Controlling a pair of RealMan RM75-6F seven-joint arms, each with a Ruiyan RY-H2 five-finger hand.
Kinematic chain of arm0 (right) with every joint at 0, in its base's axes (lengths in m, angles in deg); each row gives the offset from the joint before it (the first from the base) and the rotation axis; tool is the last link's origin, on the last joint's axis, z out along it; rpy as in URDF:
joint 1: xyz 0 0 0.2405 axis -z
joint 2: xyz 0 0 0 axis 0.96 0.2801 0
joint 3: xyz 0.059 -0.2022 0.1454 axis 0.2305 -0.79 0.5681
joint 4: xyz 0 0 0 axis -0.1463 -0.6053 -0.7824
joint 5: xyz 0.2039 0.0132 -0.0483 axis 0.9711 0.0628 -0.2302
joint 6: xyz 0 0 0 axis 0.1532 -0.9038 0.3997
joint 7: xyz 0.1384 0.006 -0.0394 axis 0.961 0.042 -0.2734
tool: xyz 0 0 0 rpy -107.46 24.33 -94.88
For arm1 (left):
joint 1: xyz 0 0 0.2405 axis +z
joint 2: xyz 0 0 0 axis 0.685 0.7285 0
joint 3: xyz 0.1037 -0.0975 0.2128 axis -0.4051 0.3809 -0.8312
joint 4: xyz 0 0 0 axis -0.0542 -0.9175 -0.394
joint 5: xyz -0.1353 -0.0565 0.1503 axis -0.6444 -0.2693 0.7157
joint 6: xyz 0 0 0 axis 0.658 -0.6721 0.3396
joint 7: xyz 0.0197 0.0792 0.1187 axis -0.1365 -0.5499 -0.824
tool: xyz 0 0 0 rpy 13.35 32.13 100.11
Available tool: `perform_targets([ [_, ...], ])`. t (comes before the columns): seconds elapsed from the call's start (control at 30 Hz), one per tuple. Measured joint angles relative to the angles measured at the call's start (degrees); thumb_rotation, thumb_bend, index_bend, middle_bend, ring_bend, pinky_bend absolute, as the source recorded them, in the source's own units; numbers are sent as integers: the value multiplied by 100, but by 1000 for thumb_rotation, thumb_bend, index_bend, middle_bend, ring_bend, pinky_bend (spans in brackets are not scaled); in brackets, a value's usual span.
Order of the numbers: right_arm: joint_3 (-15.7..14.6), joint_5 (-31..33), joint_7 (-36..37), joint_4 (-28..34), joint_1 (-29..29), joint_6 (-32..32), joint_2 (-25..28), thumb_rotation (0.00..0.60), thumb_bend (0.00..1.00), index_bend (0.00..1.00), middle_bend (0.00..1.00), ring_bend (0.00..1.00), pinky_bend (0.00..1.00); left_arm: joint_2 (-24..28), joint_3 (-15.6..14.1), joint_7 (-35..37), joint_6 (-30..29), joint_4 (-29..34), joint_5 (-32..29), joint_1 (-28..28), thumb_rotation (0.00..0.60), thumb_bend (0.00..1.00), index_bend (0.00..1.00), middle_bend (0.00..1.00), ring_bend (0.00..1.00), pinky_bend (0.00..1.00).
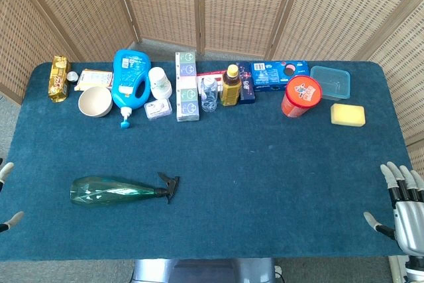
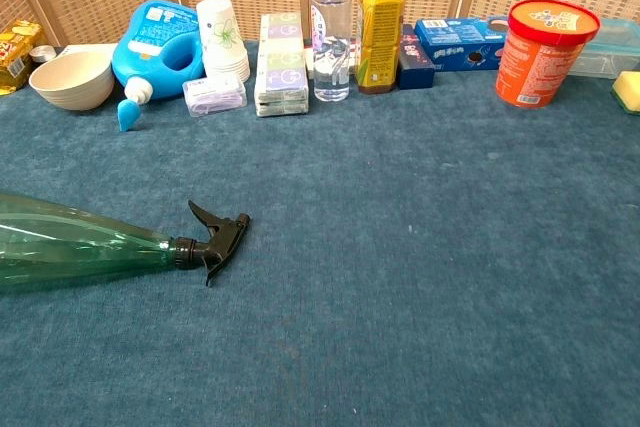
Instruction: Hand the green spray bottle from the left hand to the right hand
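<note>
The green spray bottle (image 1: 116,190) lies on its side on the blue table (image 1: 265,183), front left, with its black trigger head pointing right. The chest view shows the same bottle (image 2: 80,244) running off the left edge. Only a few fingertips of my left hand (image 1: 9,221) show at the left edge, apart from the bottle and holding nothing. At the table's front right corner my right hand (image 1: 404,202) has its fingers spread and is empty. Neither hand appears in the chest view.
Along the back stand a yellow packet (image 1: 59,79), a bowl (image 1: 95,101), a blue detergent jug (image 1: 130,79), paper cups (image 1: 159,83), tissue packs (image 1: 187,87), a water bottle (image 1: 209,93), a tea bottle (image 1: 230,85), cookie boxes (image 1: 278,74), a red tub (image 1: 301,96), a clear box (image 1: 330,82) and a yellow sponge (image 1: 348,114).
</note>
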Motion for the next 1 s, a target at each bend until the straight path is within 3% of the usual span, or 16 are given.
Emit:
perform_targets([
  [0.43,-45,-52,107,62,-13,70,45,600,0,0,0,0,0,76,-35,48,278,68,-49,-86,600,0,0,0,0,0],
  [0.73,-5,3,310,98,-5,55,133,600,0,0,0,0,0,-235,-131,-588,1522,394,-104,-617,600,0,0,0,0,0],
  [1.0,-10,81,440,68,7,103,189,600,0,0,0,0,0,-812,45,-1656,2468,801,-974,-1150,600,0,0,0,0,0],
])
